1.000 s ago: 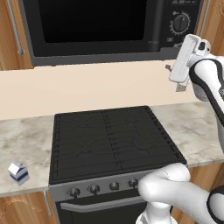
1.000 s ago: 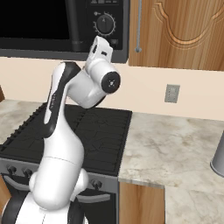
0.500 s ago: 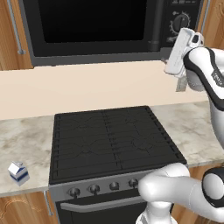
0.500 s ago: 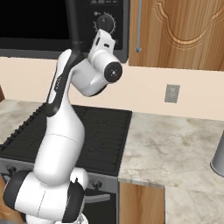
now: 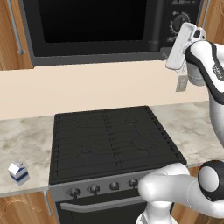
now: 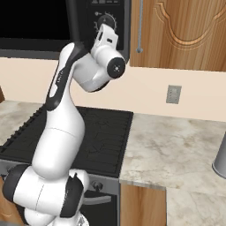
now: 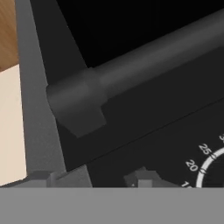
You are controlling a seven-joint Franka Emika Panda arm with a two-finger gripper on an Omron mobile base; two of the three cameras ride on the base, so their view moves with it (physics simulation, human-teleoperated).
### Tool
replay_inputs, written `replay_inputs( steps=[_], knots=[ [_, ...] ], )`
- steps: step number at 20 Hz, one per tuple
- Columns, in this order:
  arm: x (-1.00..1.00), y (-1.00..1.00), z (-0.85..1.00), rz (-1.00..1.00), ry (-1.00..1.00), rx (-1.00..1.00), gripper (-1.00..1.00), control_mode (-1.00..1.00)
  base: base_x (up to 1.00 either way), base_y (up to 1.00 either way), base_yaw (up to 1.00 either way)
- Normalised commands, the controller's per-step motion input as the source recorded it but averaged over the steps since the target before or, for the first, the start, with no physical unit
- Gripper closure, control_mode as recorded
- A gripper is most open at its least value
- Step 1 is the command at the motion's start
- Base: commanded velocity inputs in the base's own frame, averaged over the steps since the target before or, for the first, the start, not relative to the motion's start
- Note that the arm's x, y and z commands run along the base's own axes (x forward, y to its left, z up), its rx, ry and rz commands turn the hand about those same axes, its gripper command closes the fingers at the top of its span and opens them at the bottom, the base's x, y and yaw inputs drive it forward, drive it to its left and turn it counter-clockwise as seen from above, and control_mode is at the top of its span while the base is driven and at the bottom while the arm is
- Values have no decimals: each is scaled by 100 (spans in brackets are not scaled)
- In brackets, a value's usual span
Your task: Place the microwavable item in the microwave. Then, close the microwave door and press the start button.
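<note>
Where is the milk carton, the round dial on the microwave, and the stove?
milk carton (image 5: 18, 172): left base view, on its white and blue front.
dial (image 5: 180, 19): left base view, on the round knob of the microwave's panel.
stove (image 5: 111, 142): left base view, on the black top grate.

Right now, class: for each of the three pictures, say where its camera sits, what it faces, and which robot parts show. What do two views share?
Left base view: behind the arm's left, facing the stove and microwave; arm at right.
Right base view: behind its right, facing the same stove and wall outlet; arm at left.
Hand view: on the hand, close against the microwave door handle and dial.
Both base views share stove and microwave.
</note>
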Motion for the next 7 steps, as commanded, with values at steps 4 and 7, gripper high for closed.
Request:
replay_inputs(
  steps=[4, 7],
  knots=[
    [33, 0, -18, 0, 0, 0, -100, -100, 0, 0, 0],
    [35, 0, -29, 0, 0, 0, -100, -100, 0, 0, 0]
  ],
)
